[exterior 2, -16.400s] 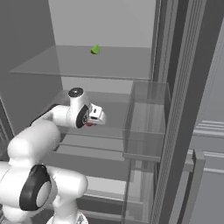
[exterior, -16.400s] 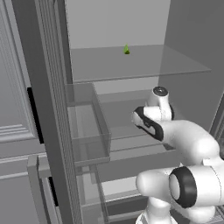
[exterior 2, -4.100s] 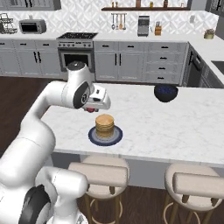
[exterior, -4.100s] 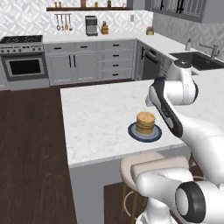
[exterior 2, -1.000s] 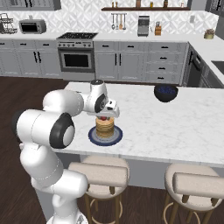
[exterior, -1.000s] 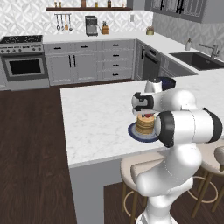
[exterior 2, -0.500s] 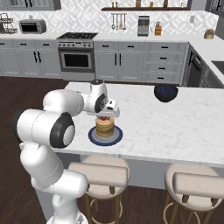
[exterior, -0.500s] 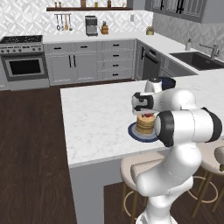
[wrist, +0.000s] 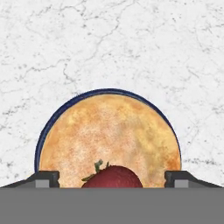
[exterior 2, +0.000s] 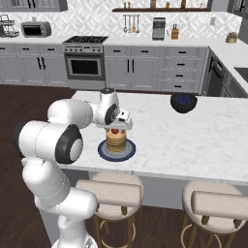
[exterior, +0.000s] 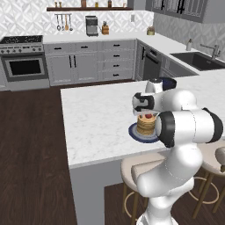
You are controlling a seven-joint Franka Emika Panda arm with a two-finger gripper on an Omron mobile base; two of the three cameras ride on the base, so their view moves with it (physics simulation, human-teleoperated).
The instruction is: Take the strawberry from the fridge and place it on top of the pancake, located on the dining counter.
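Task looks near done: the strawberry (wrist: 112,176) sits on top of the pancake (wrist: 109,139), toward its 6 o'clock edge in the hand view, stack on the blue plate (exterior 2: 116,151) on the dining counter surface (exterior 2: 193,131); only retreat seems left. Fingers (wrist: 43,179) are spread wide, well clear either side of the berry, holding nothing. Gripper (exterior 2: 115,130) hangs directly over the stack pointing down, arm folded in close to the base.

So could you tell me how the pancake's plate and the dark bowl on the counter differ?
The plate is flat and carries the pancake; the bowl is deeper and holds blueberries. The plate sits near the stools' edge under the gripper; the bowl stands farther back. Both are dark blue and round.
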